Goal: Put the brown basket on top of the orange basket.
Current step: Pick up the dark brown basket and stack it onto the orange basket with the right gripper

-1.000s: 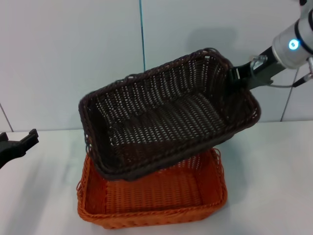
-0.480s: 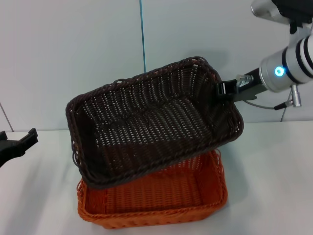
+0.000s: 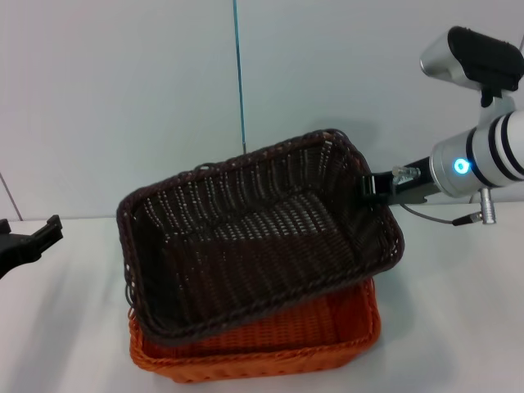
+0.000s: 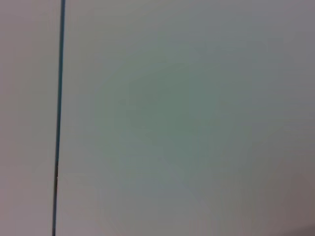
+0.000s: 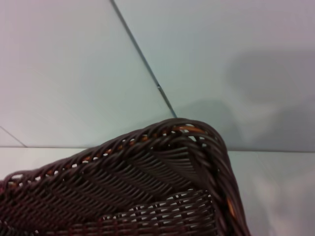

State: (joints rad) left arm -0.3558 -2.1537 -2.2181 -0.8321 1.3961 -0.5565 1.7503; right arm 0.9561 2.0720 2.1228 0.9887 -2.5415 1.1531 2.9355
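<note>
The brown basket [image 3: 254, 233] hangs tilted over the orange basket [image 3: 327, 336], its left end low and touching or nearly touching the orange rim, its right end raised. My right gripper [image 3: 372, 187] is shut on the brown basket's right rim and holds it up. The right wrist view shows the brown basket's braided rim and a corner [image 5: 162, 172] close up. My left gripper [image 3: 29, 241] sits parked at the left edge of the head view, away from both baskets. The left wrist view shows only the wall.
Both baskets are over a white table [image 3: 458, 311]. A pale wall [image 3: 123, 98] with a thin blue vertical line [image 3: 239, 74] stands behind. The right arm [image 3: 483, 155] reaches in from the upper right.
My right gripper has lowered the brown basket and moved it left. The basket now sits much closer over the orange basket. The left arm has not moved.
</note>
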